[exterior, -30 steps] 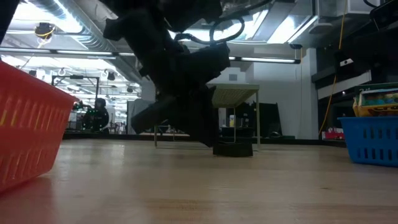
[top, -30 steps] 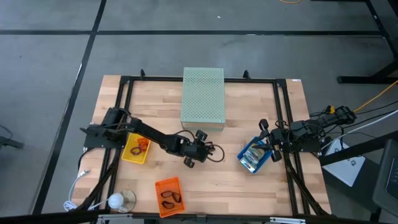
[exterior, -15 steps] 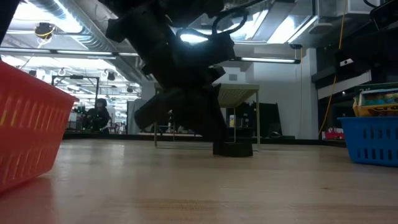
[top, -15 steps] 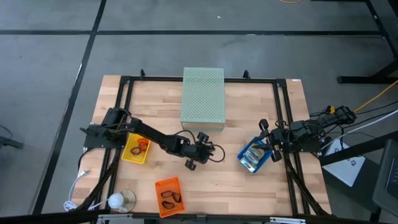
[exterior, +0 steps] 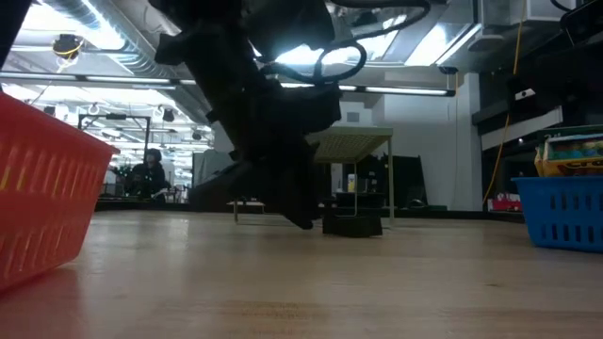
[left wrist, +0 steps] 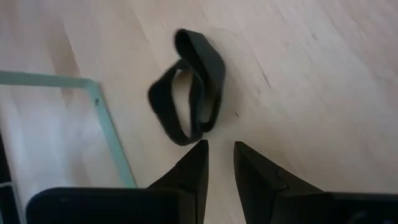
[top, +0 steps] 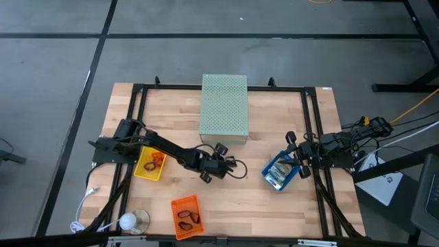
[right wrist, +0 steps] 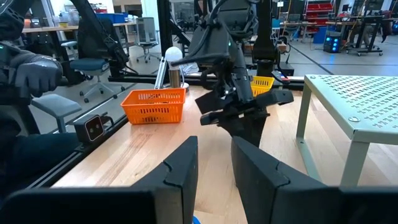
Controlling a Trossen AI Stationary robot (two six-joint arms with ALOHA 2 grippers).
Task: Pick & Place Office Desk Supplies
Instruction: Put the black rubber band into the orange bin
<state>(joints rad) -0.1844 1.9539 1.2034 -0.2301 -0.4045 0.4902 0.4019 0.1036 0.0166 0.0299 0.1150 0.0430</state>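
Note:
A thin black loop lies twisted on the bare wood near the table's middle, and shows in the low view as a small dark piece. My left gripper hovers low just left of it, slightly open, touching nothing. My right gripper waits at the right edge above the blue tray, slightly open and empty. Printed packets lie in that tray. Orange and red rings sit in the yellow tray. More black loops lie in the orange tray.
The pale green perforated box stands on legs at the far middle, one leg close to the loop. The yellow tray is at the left, the orange tray at the near edge. A white bulb-shaped object sits near-left.
My left gripper has drawn back a little toward the table's left, away from the black loop, after reaching close to it half a second ago. The loop has stayed where it was.

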